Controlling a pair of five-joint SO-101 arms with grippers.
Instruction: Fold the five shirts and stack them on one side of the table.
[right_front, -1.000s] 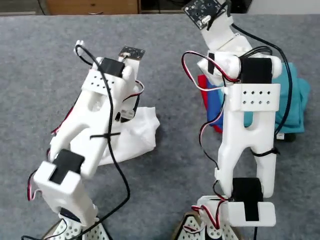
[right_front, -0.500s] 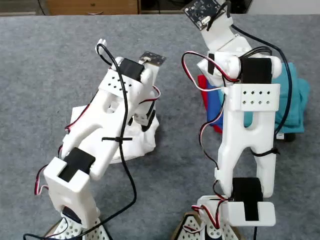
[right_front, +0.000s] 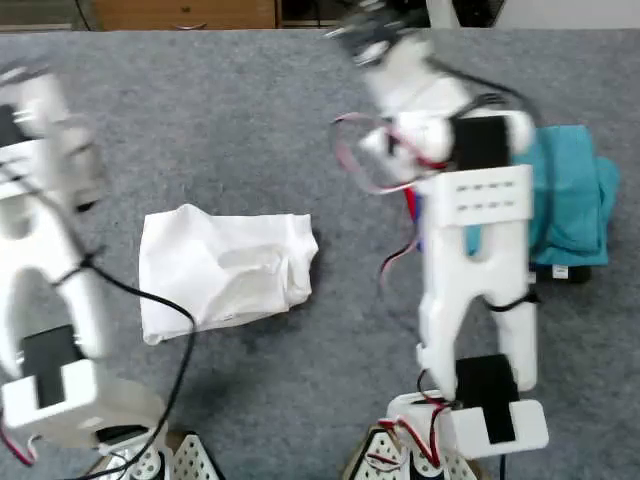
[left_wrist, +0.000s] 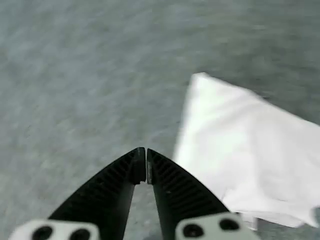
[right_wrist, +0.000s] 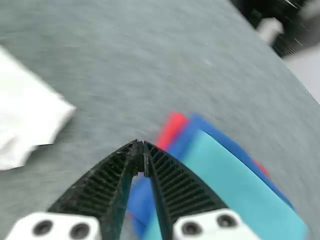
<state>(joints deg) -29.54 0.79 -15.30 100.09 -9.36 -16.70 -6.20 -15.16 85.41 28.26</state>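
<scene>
Likely a robotics workroom: white left arm (right_front: 50, 300) and right arm (right_front: 478, 240) at a grey felt-covered table (right_front: 230, 110), wooden cabinet (right_front: 185, 13) behind.

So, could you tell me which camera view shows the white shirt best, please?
The high view: the whole white shirt lies in frame on the grey table. The left wrist view shows one part of it, cut off at the frame edge; the right wrist view catches a corner.

**No readable print**

No words, numbers or signs can be read in any view. A white tag (right_front: 560, 272) lies at the near edge of the teal shirt (right_front: 572, 195), too small to make out any marking.
</scene>
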